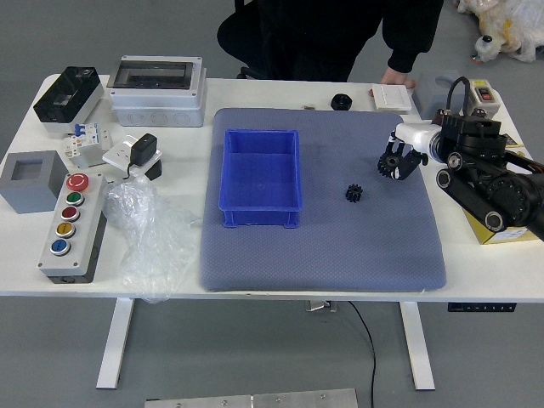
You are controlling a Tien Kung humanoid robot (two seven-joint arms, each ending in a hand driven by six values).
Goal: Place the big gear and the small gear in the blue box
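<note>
Your right hand (466,138) pinches the big gear (388,164) near the mat's (340,255) right edge; the small gear (354,193) lies between that edge and the blue box (259,178). A shallow fingertip grip (rim only, seemingly) could let your gear slip.

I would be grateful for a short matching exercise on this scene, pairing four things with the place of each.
Things
1. Blue box
2. Small gear
3. Big gear
4. Button panel

Places
A. At the robot's right hand
B. On the white table, to the left of the mat
C. On the left half of the mat, with neither gear inside
D. On the mat, between the box and the other gear

Right pairs: 1-C, 2-D, 3-A, 4-B
</note>
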